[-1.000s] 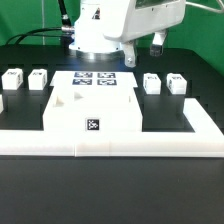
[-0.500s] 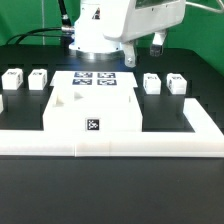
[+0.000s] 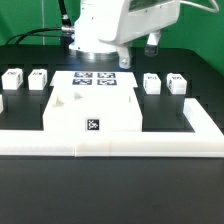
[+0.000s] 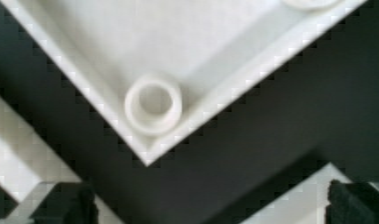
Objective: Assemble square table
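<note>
The square tabletop (image 3: 95, 108), a flat white panel with a small tag on its front edge, lies in the middle of the black table, its front against the rail. Two white tagged legs (image 3: 25, 77) lie at the exterior view's left and two more (image 3: 165, 83) at its right. My gripper (image 3: 140, 48) hangs above the back of the panel, open and empty. In the wrist view a corner of the panel (image 4: 204, 50) with a round screw hole (image 4: 154, 103) lies below. The dark fingertips (image 4: 54, 205) stand wide apart, so the gripper (image 4: 204, 205) holds nothing.
The long low white L-shaped rail (image 3: 110, 143) runs along the front and up the exterior view's right side. The marker board (image 3: 95, 79) lies behind the panel, under the arm. The robot base stands at the back.
The gripper has shifted slightly toward the exterior view's left. The panel and legs have not moved.
</note>
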Tool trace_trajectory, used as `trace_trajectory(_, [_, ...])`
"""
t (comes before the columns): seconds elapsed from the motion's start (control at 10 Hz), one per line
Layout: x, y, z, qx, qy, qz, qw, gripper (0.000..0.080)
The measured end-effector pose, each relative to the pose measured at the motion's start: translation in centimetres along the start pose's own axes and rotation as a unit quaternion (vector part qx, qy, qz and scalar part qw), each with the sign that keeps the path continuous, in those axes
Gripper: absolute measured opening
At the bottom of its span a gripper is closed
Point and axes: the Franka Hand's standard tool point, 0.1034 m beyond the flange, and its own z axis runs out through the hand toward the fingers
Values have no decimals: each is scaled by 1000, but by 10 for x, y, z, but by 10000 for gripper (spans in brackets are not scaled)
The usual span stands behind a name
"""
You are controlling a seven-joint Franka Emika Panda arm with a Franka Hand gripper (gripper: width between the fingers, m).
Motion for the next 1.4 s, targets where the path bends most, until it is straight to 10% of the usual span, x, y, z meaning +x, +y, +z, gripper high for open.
trace_trajectory(0.4, [-61, -21, 32, -38, 20, -209, 977, 650])
trace_trajectory(0.9, [-67, -20, 34, -40, 17, -263, 964, 650])
trace_trajectory(1.4, [-109, -46, 99, -29, 13, -247, 968, 650])
